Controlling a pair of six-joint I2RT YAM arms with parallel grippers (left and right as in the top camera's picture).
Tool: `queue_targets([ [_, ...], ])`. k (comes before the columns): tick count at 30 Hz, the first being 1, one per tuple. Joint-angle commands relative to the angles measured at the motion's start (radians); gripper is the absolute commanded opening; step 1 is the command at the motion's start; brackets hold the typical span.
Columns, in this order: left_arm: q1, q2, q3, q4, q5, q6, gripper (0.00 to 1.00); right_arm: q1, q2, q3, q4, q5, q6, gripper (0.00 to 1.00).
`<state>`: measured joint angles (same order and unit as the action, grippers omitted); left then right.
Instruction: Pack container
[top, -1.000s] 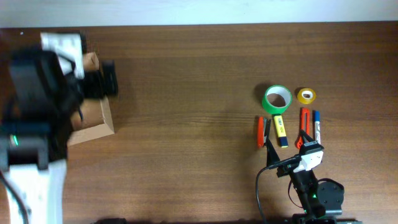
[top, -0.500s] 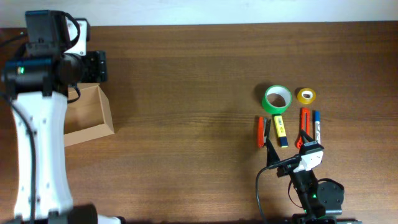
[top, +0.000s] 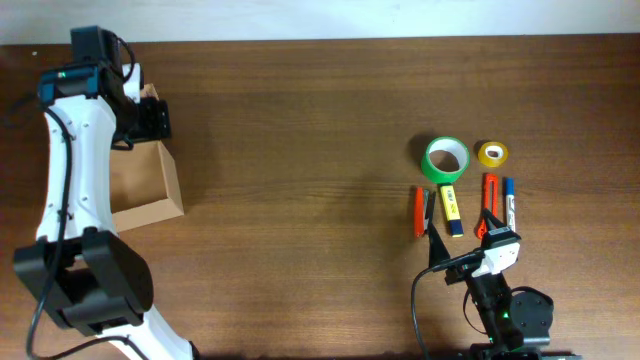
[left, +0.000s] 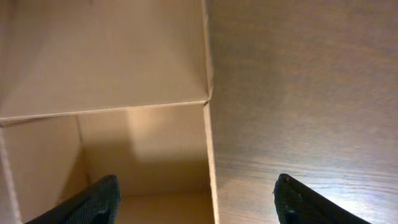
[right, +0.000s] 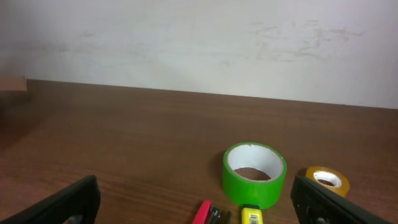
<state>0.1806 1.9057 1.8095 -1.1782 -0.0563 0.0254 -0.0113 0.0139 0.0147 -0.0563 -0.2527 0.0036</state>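
The container is an open tan cardboard box at the table's far left, partly hidden under my left arm. In the left wrist view its right wall and pale inner flap fill the left side, and no contents show. My left gripper is open at the box's far right corner, and its fingers straddle the right wall. My right gripper is open and empty, raised near the front edge; the right wrist view shows it just short of the supplies.
At the right lie a green tape roll, a small yellow tape roll, a red stapler, a yellow highlighter, an orange box cutter and a blue pen.
My left arm has come down lower over the box; its gripper now sits at the box's far right corner. The right arm and the supplies have not moved.
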Motion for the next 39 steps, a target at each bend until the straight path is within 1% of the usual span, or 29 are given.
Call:
queue_targets([
  [1,0.016,0.014,-0.09,0.029,0.01,-0.018,0.79,0.004,-0.006,-0.009,0.001,-0.005,0.005,0.99],
  [7,0.018,0.014,-0.268,0.145,0.036,-0.017,0.79,0.004,-0.006,-0.009,0.001,-0.005,0.005,0.99],
  [14,0.018,0.014,-0.366,0.23,0.07,-0.034,0.79,0.004,-0.006,-0.009,0.001,-0.005,0.005,0.99],
  [16,0.018,0.014,-0.377,0.244,0.072,-0.04,0.77,0.004,-0.006,-0.009,0.0,-0.005,0.005,0.99],
  [18,0.013,0.014,-0.385,0.256,0.073,-0.043,0.7,0.004,-0.006,-0.009,0.001,-0.005,0.005,0.99],
  [19,0.011,0.014,-0.385,0.259,0.073,-0.045,0.63,0.004,-0.006,-0.009,0.001,-0.005,0.005,0.99],
  [21,0.005,0.014,-0.385,0.267,0.072,-0.056,0.45,0.004,-0.006,-0.009,0.001,-0.005,0.005,0.99],
  [22,0.003,0.014,-0.385,0.271,0.072,-0.058,0.33,0.004,-0.006,-0.009,0.001,-0.005,0.005,0.99],
  [23,0.003,0.014,-0.385,0.274,0.072,-0.064,0.24,0.004,-0.006,-0.009,0.001,-0.005,0.005,0.99],
  [27,0.003,0.014,-0.385,0.285,0.072,-0.071,0.04,0.004,-0.006,-0.009,0.001,-0.005,0.005,0.99],
  [28,0.003,0.014,-0.385,0.285,0.071,-0.078,0.02,0.004,-0.006,-0.009,0.001,-0.005,0.005,0.99],
  [35,-0.006,0.014,-0.385,0.285,0.071,-0.093,0.02,0.004,-0.006,-0.009,0.001,-0.005,0.005,0.99],
  [39,-0.058,0.012,-0.349,0.252,0.068,-0.129,0.02,0.004,-0.006,-0.009,0.0,-0.005,0.005,0.99],
])
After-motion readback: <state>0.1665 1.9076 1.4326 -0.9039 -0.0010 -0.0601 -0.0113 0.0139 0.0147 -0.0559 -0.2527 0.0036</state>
